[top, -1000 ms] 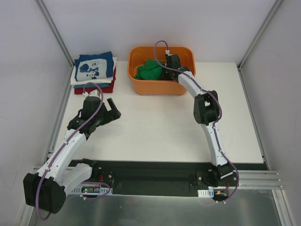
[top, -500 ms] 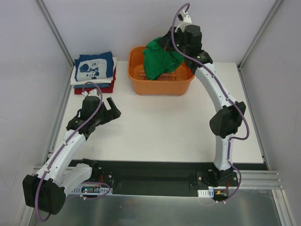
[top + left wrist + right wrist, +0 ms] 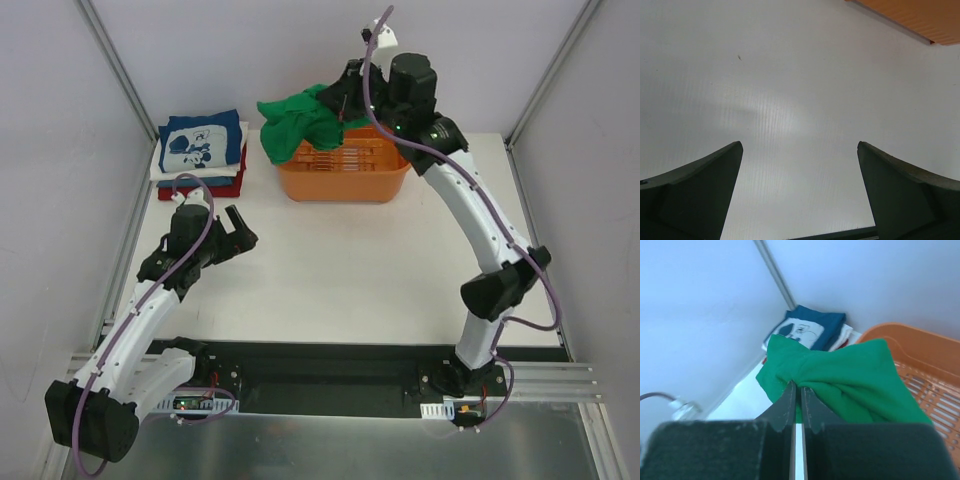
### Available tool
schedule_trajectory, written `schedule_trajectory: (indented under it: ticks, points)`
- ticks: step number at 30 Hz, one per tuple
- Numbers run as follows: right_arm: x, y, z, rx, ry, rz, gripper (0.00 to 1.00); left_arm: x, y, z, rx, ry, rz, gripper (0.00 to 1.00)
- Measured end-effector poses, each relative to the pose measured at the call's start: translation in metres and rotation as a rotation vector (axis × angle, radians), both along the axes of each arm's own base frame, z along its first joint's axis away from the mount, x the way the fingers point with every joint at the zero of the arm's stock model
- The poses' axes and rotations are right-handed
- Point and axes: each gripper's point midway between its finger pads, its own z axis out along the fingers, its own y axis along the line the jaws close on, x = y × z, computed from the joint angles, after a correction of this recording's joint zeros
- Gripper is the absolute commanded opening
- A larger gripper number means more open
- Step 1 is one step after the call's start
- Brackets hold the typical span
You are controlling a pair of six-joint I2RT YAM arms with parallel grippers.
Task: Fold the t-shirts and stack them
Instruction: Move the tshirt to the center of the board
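A bright green t-shirt (image 3: 298, 119) hangs bunched in the air above the left rim of the orange tub (image 3: 342, 176), and my right gripper (image 3: 343, 102) is shut on it. In the right wrist view the green t-shirt (image 3: 850, 380) spreads out from the pinched jaws of the right gripper (image 3: 800, 385). A stack of folded t-shirts (image 3: 201, 150) lies at the back left, navy with white print on top, white and red below. My left gripper (image 3: 241, 229) hovers open over bare table in front of that stack, with nothing between its fingers (image 3: 710, 175).
The orange tub's slatted floor (image 3: 935, 395) shows bare beneath the lifted shirt. Grey walls with metal posts (image 3: 110, 60) close in the table on three sides. The folded stack (image 3: 812, 329) sits in the back-left corner against the wall.
My right arm has risen out of the tub with the green t-shirt and swung it leftward above the tub's left rim. The left arm has barely moved.
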Motion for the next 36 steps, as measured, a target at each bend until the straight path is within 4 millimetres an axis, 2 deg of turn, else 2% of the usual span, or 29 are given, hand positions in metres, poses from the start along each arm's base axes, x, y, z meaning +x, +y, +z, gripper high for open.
schedule_trajectory:
  ticks: [2, 4, 6, 8, 10, 11, 12, 14, 16, 18, 20, 21, 23, 24, 26, 27, 28, 29, 32, 36]
  points:
    - [-0.029, -0.003, 0.021, 0.012, -0.027, 0.032, 0.01, -0.001, -0.001, 0.002, -0.009, -0.005, -0.005, 0.99]
    - [-0.068, -0.010, 0.047, 0.034, -0.060, 0.075, 0.01, -0.002, -0.002, 0.006, -0.017, -0.019, -0.007, 1.00]
    - [-0.100, -0.017, 0.064, 0.056, -0.090, 0.114, 0.01, -0.004, -0.002, 0.011, -0.026, -0.037, -0.009, 0.99]
    - [-0.136, -0.027, 0.073, 0.074, -0.103, 0.165, 0.01, -0.007, -0.003, 0.015, -0.038, -0.054, -0.013, 0.99]
    - [-0.162, -0.037, 0.064, 0.073, -0.084, 0.203, 0.01, -0.010, -0.003, 0.015, -0.046, -0.063, -0.014, 0.99]
    - [-0.172, -0.041, 0.055, 0.070, -0.065, 0.216, 0.01, -0.012, -0.003, 0.015, -0.050, -0.065, -0.013, 0.99]
    - [-0.178, -0.044, 0.037, 0.064, -0.034, 0.224, 0.01, -0.014, -0.003, 0.014, -0.055, -0.067, -0.012, 0.99]
    - [-0.186, -0.047, -0.011, 0.029, 0.058, 0.231, 0.02, -0.017, -0.003, 0.011, -0.064, -0.067, -0.011, 0.99]
    - [-0.191, -0.048, -0.067, -0.023, 0.168, 0.234, 0.03, -0.021, -0.003, 0.007, -0.073, -0.063, -0.011, 0.99]
    - [-0.194, -0.050, -0.140, -0.105, 0.321, 0.215, 0.03, -0.026, -0.005, 0.000, -0.087, -0.048, -0.014, 0.99]
    - [-0.199, -0.060, -0.205, -0.185, 0.456, 0.167, 0.06, -0.030, -0.005, -0.008, -0.093, -0.029, -0.013, 0.99]
    - [-0.203, -0.069, -0.237, -0.234, 0.528, 0.134, 0.10, -0.031, -0.006, -0.012, -0.095, -0.017, -0.015, 0.99]
    - [-0.212, -0.087, -0.288, -0.322, 0.640, 0.064, 0.15, -0.035, -0.009, -0.019, -0.106, 0.006, -0.027, 0.99]
    - [-0.214, -0.095, -0.304, -0.359, 0.675, 0.027, 0.30, -0.036, -0.010, -0.021, -0.110, 0.014, -0.031, 0.99]
    - [-0.213, -0.110, -0.326, -0.419, 0.722, -0.054, 0.54, -0.039, -0.012, -0.024, -0.124, 0.028, -0.040, 0.99]
    - [-0.210, -0.115, -0.332, -0.440, 0.728, -0.092, 0.70, -0.040, -0.013, -0.026, -0.129, 0.033, -0.043, 0.99]
    - [-0.206, -0.119, -0.334, -0.450, 0.730, -0.126, 0.78, -0.041, -0.014, -0.028, -0.134, 0.040, -0.047, 0.99]
    - [-0.204, -0.123, -0.336, -0.463, 0.734, -0.157, 0.99, -0.043, -0.016, -0.029, -0.141, 0.048, -0.056, 0.99]
    - [-0.196, -0.134, -0.336, -0.487, 0.731, -0.239, 0.96, -0.048, -0.020, -0.035, -0.157, 0.070, -0.074, 0.99]
    - [-0.189, -0.151, -0.320, -0.487, 0.675, -0.335, 0.96, -0.056, -0.027, -0.043, -0.191, 0.104, -0.103, 0.99]
